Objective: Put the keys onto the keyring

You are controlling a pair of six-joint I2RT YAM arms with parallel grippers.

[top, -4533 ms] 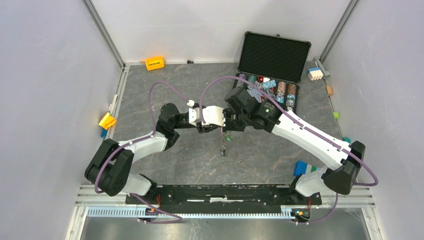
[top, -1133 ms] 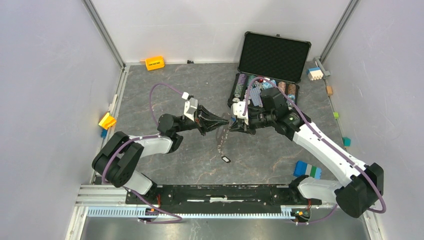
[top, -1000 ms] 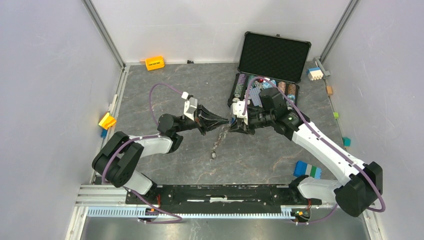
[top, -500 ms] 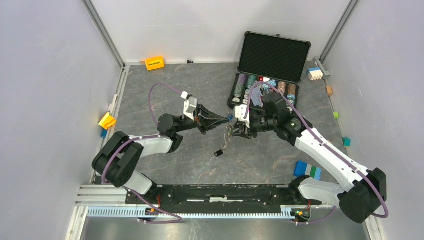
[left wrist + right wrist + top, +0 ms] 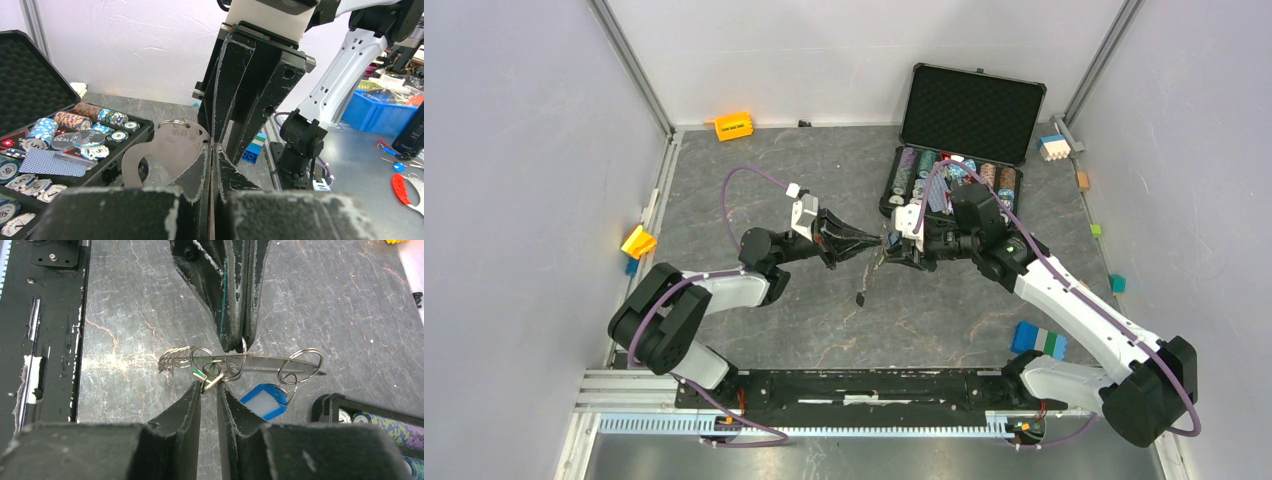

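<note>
— Since half a second ago the right gripper (image 5: 892, 248) has shifted back up the table toward the left gripper (image 5: 879, 240). Their tips now sit just beside each other, and the dark fob (image 5: 860, 298) has swung slightly farther from the arm bases.

— What does each one have?

— Left fingers are pressed together on the flat keyring (image 5: 270, 359), holding the silver loop off the table. Right fingers stand a sliver apart, closing on a small green tag (image 5: 212, 382) just beside the loop.

— And the rest of the keyring?

— Split rings (image 5: 300, 365) thread on it and a blue tag (image 5: 264, 396) with a white label hangs by it. Its chain (image 5: 867, 275) trails toward the near edge, ending at the fob. Whether the fob touches the table I cannot tell.

— Anything blocking the view?

— From above, both grippers cover the loop. In the left wrist view the right gripper's black fingers fill the middle, and the left gripper's own fingers hide the loop's lower part.

— Around them?

— An open black case (image 5: 969, 100) with a foam lid, just beyond the right gripper, holds rows of poker chips (image 5: 944, 180) and playing cards (image 5: 47, 162). An orange block (image 5: 734, 126) lies by the far wall and a yellow piece (image 5: 638, 242) at the left edge. A blue, green and white block (image 5: 1037, 338) lies near the right arm's base.

— Surface and room?

— Dark grey marbled tabletop (image 5: 804, 330), pale lilac walls (image 5: 524, 200) on three sides, a black rail (image 5: 864, 388) along the near edge.
</note>
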